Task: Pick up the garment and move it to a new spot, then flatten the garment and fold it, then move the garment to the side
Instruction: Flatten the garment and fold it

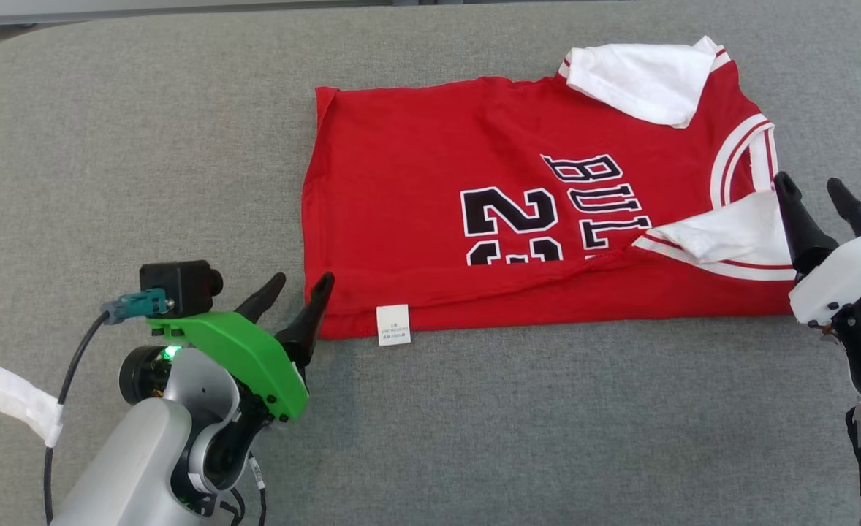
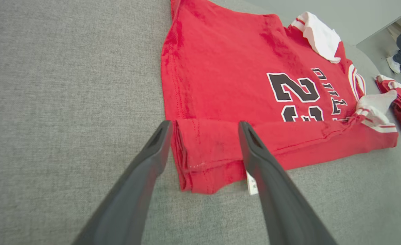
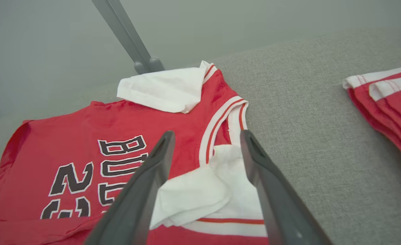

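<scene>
While the garment [image 1: 474,219] lies loose on the grey worktop [image 1: 145,146], spread between the two end effectors and ahead of them, nothing pins it. Any drag is therefore likely to shift the whole piece rather than one layer. Folding appears partly done: the near edge is turned over into a folded strip [image 1: 547,299] running from one end effector to the other.

Risk 1: a grasp taken at only one end of this strip could pull it open or skew it.

Risk 2: the white sleeve [image 1: 723,237], tucked in below the right fingers, may slip out if the fingers catch it alone.

Risk 3: a shallow pinch at the left corner could take only the top layer, or only the care label [image 1: 393,325] just beside the left fingers, leaving the lower layers behind.

Left end effector [image 1: 302,279]: jaws spread wide, gripping nothing. They straddle the hem corner of the folded strip, with one finger just outside the fold edge and the other over the cloth. Contact cannot be confirmed.

Right end effector [image 1: 809,183]: jaws spread wide, gripping nothing, poised over the white sleeve at the collar end. Contact cannot be confirmed.
</scene>
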`<state>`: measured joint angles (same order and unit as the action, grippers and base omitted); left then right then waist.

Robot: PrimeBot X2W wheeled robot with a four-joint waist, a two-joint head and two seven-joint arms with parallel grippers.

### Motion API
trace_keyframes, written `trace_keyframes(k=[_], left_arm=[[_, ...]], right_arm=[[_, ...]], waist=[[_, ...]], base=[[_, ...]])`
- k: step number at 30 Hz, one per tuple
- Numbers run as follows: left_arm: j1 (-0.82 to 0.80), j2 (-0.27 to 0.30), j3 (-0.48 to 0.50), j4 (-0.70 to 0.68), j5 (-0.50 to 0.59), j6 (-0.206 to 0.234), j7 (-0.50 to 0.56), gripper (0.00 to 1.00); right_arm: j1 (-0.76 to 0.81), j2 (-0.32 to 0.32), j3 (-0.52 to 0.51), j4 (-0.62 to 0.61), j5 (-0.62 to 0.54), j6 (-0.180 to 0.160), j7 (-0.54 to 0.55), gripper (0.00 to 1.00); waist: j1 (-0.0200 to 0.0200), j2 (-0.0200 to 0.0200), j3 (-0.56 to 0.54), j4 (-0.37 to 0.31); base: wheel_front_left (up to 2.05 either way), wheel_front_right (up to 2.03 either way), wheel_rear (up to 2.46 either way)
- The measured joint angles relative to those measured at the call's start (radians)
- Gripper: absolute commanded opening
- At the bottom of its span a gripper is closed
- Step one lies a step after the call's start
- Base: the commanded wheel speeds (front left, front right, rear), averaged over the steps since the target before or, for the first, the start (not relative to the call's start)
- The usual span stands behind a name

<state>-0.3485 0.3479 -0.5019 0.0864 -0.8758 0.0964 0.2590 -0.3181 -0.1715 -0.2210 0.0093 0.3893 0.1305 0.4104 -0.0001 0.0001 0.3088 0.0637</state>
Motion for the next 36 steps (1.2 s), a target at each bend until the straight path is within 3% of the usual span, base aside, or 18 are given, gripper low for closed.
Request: trace_keyframes(k=[3,11,16,26,32,36], left_arm=[[0.004,0.000,0.029,-0.002,-0.009,0.001,-0.037,1.00],[0.191,0.091,0.037,-0.072,-0.040,-0.004,-0.030,1.00],[0.192,0.083,0.052,-0.062,-0.062,-0.002,-0.033,1.00],[0.146,0.063,0.029,-0.032,-0.055,-0.029,-0.038,1.00],[0.192,0.097,-0.009,-0.127,-0.064,-0.047,0.022,1.00],[0.214,0.122,0.004,-0.198,-0.071,-0.030,0.034,1.00]], right_arm=[[0.014,-0.014,0.013,-0.043,0.000,0.000,-0.021,1.00],[0.218,-0.090,0.033,-0.174,-0.031,0.000,0.003,1.00],[0.244,-0.135,-0.008,-0.158,-0.101,0.000,0.020,1.00],[0.231,-0.125,-0.020,-0.095,-0.113,0.000,0.032,1.00],[0.234,-0.132,-0.024,-0.084,-0.115,0.000,0.037,1.00],[0.240,-0.133,-0.026,-0.086,-0.116,0.000,0.046,1.00]], waist=[[0.0000,0.0000,0.004,-0.007],[0.0000,0.0000,0.030,-0.040],[0.0000,0.0000,0.066,-0.047],[0.0000,0.0000,0.077,-0.039],[0.0000,0.0000,0.051,-0.048],[0.0000,0.0000,0.035,-0.052]], base=[[0.00,0.00,0.00],[0.00,0.00,0.00],[0.00,0.00,0.00],[0.00,0.00,0.00],[0.00,0.00,0.00],[0.00,0.00,0.00]])
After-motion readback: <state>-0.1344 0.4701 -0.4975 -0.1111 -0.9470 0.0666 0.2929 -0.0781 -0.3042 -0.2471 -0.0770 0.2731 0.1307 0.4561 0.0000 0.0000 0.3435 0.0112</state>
